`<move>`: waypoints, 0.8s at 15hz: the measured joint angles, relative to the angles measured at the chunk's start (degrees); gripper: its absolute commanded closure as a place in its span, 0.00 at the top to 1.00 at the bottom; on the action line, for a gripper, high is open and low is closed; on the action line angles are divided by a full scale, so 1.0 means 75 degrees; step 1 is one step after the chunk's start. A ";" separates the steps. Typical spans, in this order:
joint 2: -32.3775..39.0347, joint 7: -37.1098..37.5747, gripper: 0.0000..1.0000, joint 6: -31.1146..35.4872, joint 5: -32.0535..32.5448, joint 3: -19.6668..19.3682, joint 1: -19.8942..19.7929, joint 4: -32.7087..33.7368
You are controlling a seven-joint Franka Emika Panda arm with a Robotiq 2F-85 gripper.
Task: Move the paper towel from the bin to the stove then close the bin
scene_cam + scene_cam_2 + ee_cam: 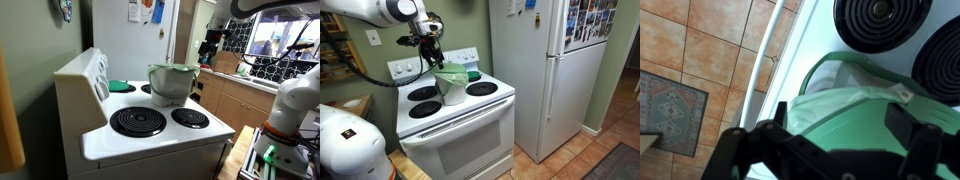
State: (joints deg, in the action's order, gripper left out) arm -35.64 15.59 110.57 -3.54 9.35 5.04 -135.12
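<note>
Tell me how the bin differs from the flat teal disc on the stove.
The bin stands tall and bucket-shaped; the teal disc lies flat. The bin has a silvery-grey wall with a green rim; the teal disc is one colour all over. The bin sits near the middle of the stove; the teal disc lies beside the control panel. Both are round and rest on the stove.

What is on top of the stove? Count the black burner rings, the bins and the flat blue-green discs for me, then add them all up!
black coil burners in view: 4
bin: 1
teal disc: 1
Total: 6
</note>
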 measured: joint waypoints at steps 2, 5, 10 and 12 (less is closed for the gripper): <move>-0.0266 0.0231 1.00 0.0513 -0.0134 -0.0162 -0.0114 -0.0291; -0.0742 0.0559 1.00 0.1346 -0.0515 -0.0354 -0.0293 -0.0938; -0.1033 0.0655 1.00 0.1732 -0.0705 -0.0463 -0.0378 -0.1419; -0.1026 0.0657 1.00 0.1754 -0.0706 -0.0458 -0.0410 -0.1408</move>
State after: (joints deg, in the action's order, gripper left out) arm -43.34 20.51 123.73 -8.84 5.92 1.96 -145.68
